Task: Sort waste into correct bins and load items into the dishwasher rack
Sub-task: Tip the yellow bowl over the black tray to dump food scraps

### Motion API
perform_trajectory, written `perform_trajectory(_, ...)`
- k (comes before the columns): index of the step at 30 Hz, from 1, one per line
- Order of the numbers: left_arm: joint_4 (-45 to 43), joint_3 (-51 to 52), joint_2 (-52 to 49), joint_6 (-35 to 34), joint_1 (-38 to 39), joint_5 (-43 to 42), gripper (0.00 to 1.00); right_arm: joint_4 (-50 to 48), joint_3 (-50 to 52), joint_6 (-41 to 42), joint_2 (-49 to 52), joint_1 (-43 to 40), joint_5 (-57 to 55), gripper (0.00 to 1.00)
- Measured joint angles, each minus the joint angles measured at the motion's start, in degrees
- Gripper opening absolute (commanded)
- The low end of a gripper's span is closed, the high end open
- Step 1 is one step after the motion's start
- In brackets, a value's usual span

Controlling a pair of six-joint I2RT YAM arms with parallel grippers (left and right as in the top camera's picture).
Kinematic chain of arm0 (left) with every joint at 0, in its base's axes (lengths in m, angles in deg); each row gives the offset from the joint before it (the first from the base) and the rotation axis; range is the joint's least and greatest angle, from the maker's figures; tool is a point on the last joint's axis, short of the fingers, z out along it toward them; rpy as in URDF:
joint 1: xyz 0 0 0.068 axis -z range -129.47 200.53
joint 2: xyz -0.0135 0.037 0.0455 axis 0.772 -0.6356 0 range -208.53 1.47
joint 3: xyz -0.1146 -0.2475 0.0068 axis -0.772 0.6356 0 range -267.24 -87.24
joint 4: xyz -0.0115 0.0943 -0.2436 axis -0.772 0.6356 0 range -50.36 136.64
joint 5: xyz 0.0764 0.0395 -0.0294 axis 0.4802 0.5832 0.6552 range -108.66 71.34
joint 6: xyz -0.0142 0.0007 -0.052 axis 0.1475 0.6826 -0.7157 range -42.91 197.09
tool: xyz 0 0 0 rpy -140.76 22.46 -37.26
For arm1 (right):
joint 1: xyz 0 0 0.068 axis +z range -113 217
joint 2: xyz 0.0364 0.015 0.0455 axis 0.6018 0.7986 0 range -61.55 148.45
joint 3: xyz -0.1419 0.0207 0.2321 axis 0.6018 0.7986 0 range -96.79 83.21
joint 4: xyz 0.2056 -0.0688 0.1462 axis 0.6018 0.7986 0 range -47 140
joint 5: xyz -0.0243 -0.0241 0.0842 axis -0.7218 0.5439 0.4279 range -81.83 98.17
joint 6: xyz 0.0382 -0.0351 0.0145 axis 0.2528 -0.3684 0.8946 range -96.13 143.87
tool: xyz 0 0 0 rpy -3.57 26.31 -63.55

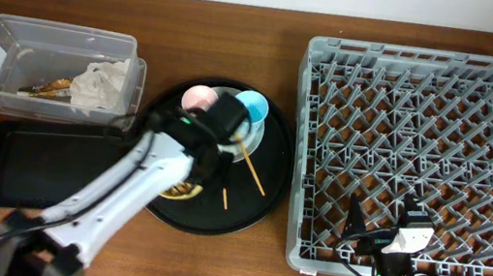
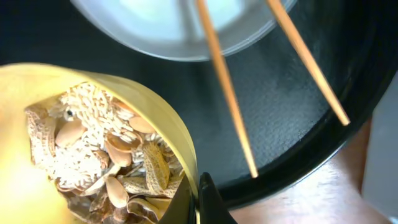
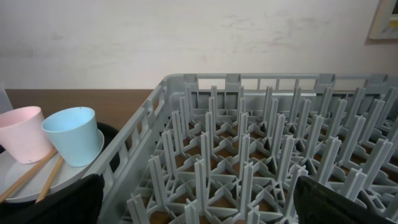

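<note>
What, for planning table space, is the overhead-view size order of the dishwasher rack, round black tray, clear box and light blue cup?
1. dishwasher rack, clearly largest.
2-3. round black tray and clear box look close; the tray is partly covered, so I won't split them.
4. light blue cup.

Pink cup (image 3: pixel 22 134), blue cup (image 3: pixel 71 134) (grey rack (image 3: pixel 249 79))

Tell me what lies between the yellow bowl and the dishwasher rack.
The wooden chopsticks, lying on the round black tray, then the tray's rim and a narrow strip of table; the overhead view shows it.
</note>
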Motion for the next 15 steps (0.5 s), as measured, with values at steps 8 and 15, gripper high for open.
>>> perform_trajectory(8,4.15,-1.92,4.55,6.47,-20.00,-7.23,0.00,0.00,0.00,0.00,0.00,0.00,0.00,0.98)
perform_trajectory(15,4.35,-1.90,4.55,12.68,-43.04,-19.12,0.00,0.00,0.00,0.02,0.00,0.00,0.00,0.99)
